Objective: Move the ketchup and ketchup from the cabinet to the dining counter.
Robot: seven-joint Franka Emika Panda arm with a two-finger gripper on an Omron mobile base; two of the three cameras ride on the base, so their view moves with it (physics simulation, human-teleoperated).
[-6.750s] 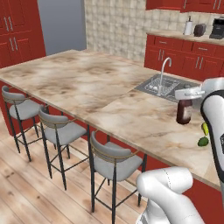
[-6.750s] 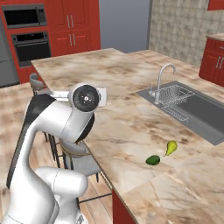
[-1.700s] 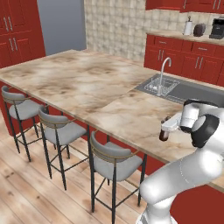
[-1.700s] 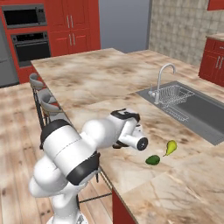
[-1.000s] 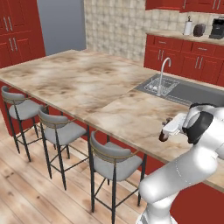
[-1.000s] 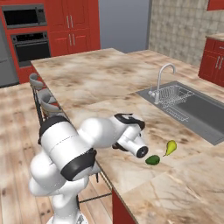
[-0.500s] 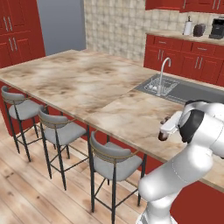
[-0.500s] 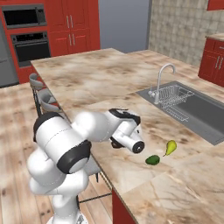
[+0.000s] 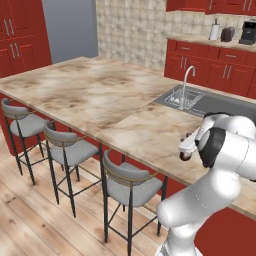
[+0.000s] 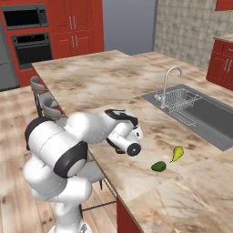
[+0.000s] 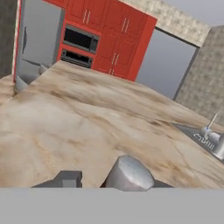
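On the dining counter (image 9: pixel 100 95), a ketchup bottle (image 9: pixel 186 154) is being set down by the gripper (image 9: pixel 187 146) (fingers apparently clasping it), so release is judged next.

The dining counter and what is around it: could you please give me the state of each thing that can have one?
ketchup: tipped over between the gripper's fingers at the dining counter, near its front edge.
gripper: around the bottle from the side; grip or release cannot be told.
faucet: no water running.
pear: lying on the counter.
oven door: shut.
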